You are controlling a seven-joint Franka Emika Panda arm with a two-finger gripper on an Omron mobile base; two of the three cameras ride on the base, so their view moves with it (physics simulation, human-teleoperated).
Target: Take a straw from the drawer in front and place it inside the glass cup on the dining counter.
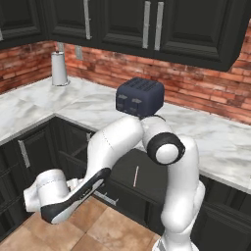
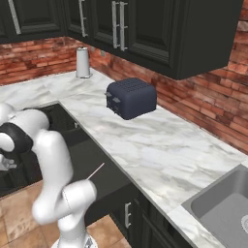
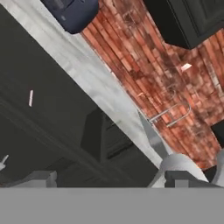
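Observation:
The drawer (image 1: 147,169) stands pulled out under the marble worktop, its silver bar handle (image 1: 106,198) facing the floor side. A thin pale straw (image 1: 136,175) lies on its dark bottom, also seen as the straw (image 2: 95,171) and the straw (image 3: 30,97). My gripper (image 3: 111,181) is open with nothing between its fingertips (image 3: 39,178), and it sits back from the drawer (image 3: 48,83), well apart from the straw. My wrist (image 1: 46,193) hangs low to the left of the drawer front. The glass cup and the dining counter are out of view.
A dark blue toaster (image 1: 139,97) stands on the worktop (image 1: 206,137) above the drawer, against the brick wall. A white roll (image 1: 59,68) stands in the far corner. A sink (image 2: 223,203) lies to the right. Black wall cabinets (image 1: 147,24) hang above. Tiled floor (image 1: 98,230) lies below.

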